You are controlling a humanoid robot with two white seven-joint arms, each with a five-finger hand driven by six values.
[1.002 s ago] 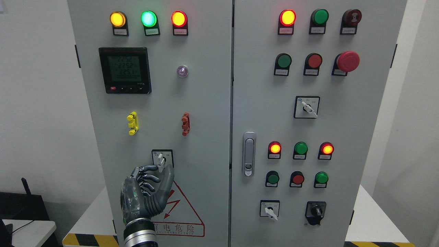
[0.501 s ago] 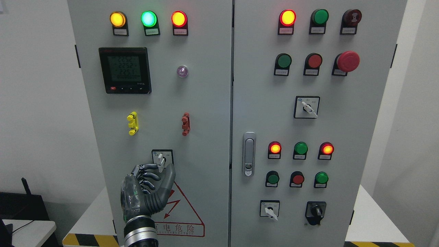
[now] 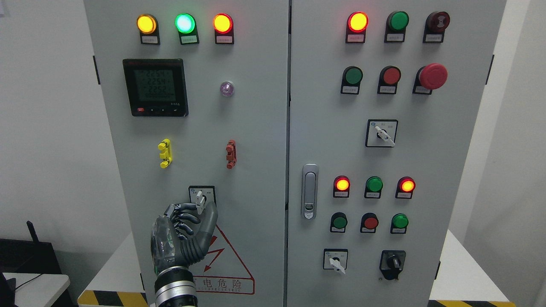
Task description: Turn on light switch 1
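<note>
A selector switch (image 3: 199, 197) with a white lever on a black-framed plate sits low on the left door of the grey cabinet (image 3: 256, 140). The lever points up, leaning slightly left. My left hand (image 3: 200, 209) rises from the bottom edge just below the switch. Its fingers (image 3: 184, 216) are curled, the index tip and thumb (image 3: 210, 218) closing on the lever's lower end. The right hand is out of view.
Yellow, green and red lamps (image 3: 185, 23) glow above a digital meter (image 3: 155, 87). The right door carries a red emergency button (image 3: 432, 76), push buttons, other selector switches (image 3: 381, 133) and a door latch (image 3: 309, 191). A warning triangle (image 3: 224, 260) lies partly behind my hand.
My left hand has crept slightly up and right against the lever. The lever's angle looks unchanged. The meter digits have changed.
</note>
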